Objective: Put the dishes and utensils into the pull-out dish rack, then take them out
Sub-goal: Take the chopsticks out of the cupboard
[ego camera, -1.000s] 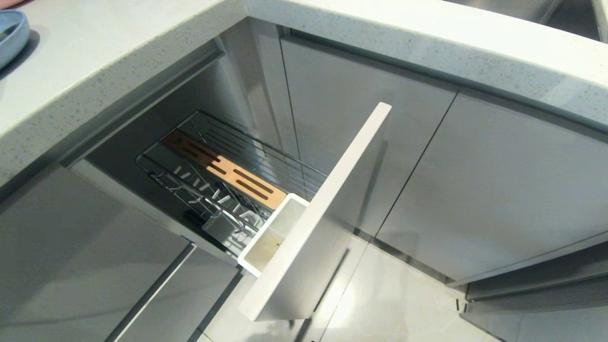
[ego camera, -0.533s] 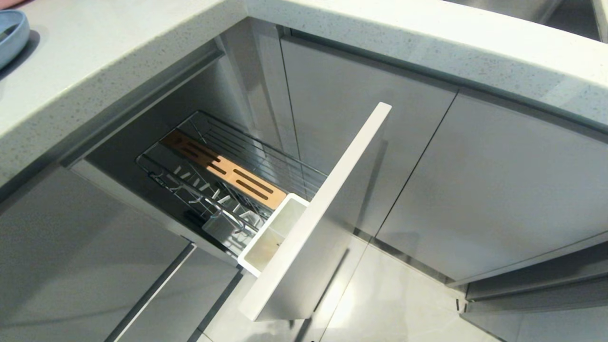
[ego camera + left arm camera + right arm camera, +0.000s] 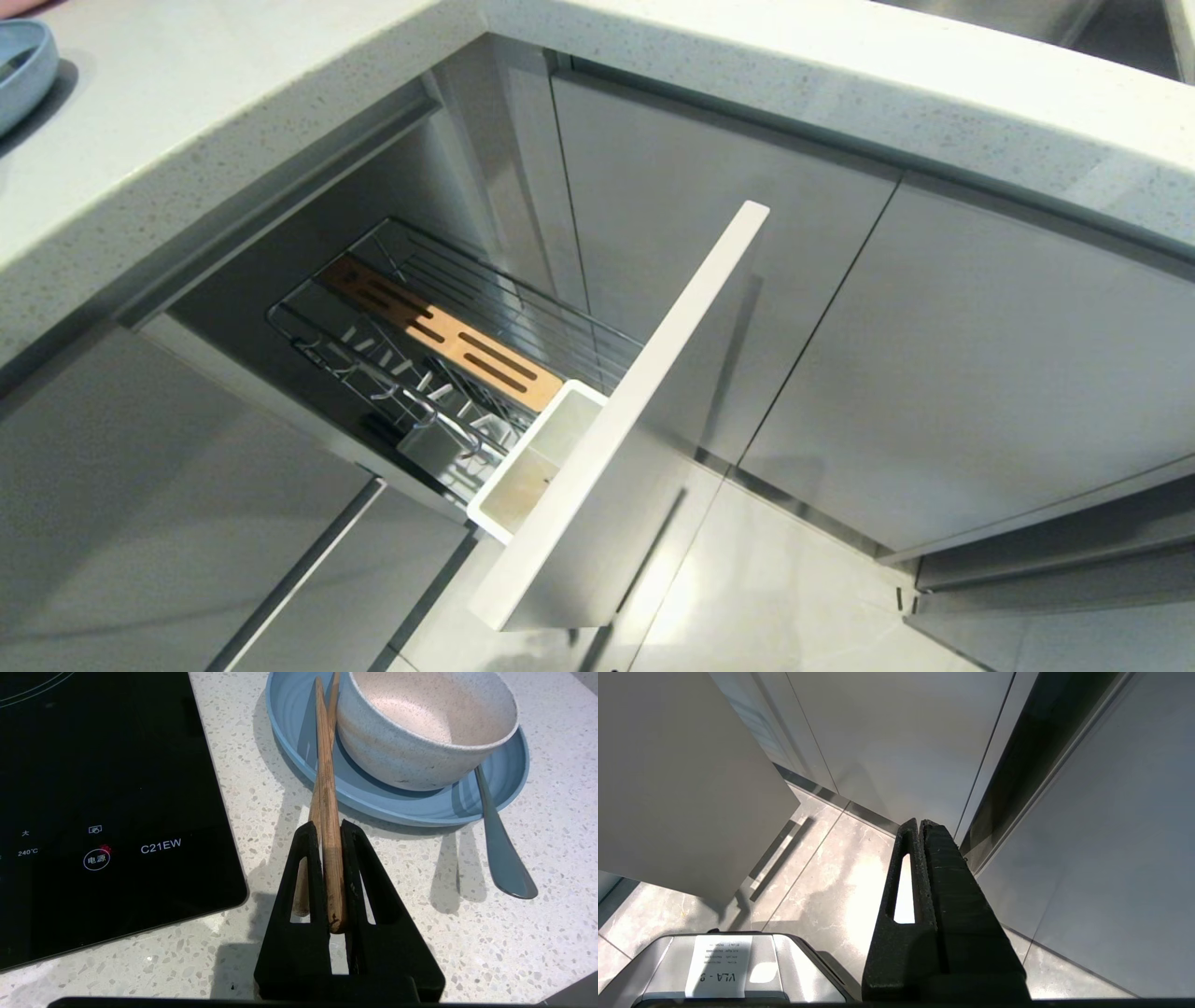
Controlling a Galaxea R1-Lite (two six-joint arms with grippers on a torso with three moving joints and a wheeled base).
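Clamping one chopstick (image 3: 327,826) near its thick end, left gripper (image 3: 331,828) sits low over the speckled counter (image 3: 467,933), beside the black cooktop (image 3: 107,802). Chopstick tips rest on the blue plate (image 3: 373,798), alongside the white bowl (image 3: 420,728) that sits on it. One silver utensil (image 3: 500,854) leans off the plate rim onto the counter. Dish rack (image 3: 439,345) is pulled out, wooden strip (image 3: 448,336) and white utensil cup (image 3: 537,457) showing no dishes. Right gripper (image 3: 920,823) hangs by the cabinet fronts over the floor (image 3: 822,877), fingers pressed together, holding nothing.
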